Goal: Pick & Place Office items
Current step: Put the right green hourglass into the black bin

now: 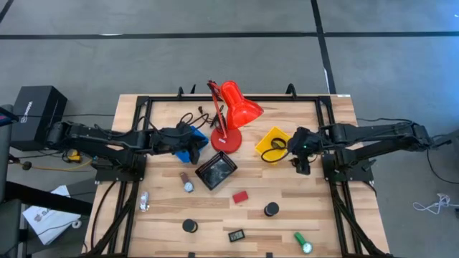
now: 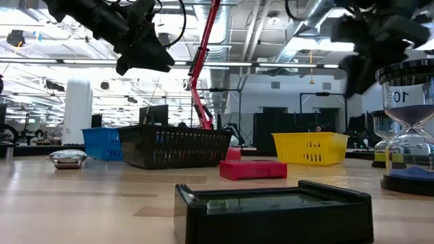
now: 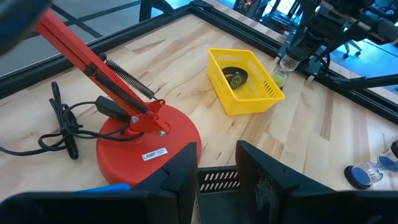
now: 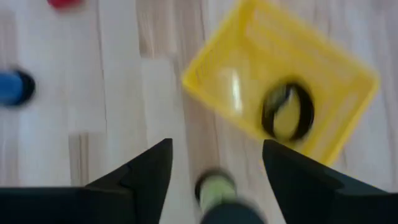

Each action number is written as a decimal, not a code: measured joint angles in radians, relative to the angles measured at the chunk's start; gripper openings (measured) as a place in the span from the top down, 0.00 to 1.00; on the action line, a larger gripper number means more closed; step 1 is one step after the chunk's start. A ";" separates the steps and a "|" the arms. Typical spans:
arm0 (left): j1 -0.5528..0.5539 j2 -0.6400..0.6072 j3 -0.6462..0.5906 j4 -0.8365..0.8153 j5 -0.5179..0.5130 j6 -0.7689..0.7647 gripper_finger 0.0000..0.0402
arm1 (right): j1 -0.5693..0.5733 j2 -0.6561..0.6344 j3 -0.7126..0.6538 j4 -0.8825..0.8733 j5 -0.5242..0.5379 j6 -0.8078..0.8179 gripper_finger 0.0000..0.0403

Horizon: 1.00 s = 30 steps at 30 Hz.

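Right gripper [image 4: 211, 171] hovers with fingers spread beside the yellow tray [image 4: 323, 68], black loop [image 4: 288, 112] lying inside it.

A red desk lamp [image 1: 231, 107] stands at upper centre of the high view; blue tray [image 1: 192, 145] left, black tray [image 1: 216, 170] below, yellow tray [image 1: 271, 136] right.

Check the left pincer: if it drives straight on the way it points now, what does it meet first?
Probably the yellow tray or the table just before it: in the wrist view the tray sits ahead of the left pincer, with the black tray's rim low between the fingers. The red lamp's base lies to the left. Depth is uncertain.
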 joint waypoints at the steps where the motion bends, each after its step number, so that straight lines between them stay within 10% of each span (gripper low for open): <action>1: 0.000 0.000 0.000 0.000 0.000 0.000 0.74 | 0.000 0.000 0.000 -0.032 0.003 0.014 0.38; 30: 0.000 0.000 0.000 0.010 0.000 0.000 0.74 | -0.076 0.210 0.000 -0.186 0.029 0.115 0.35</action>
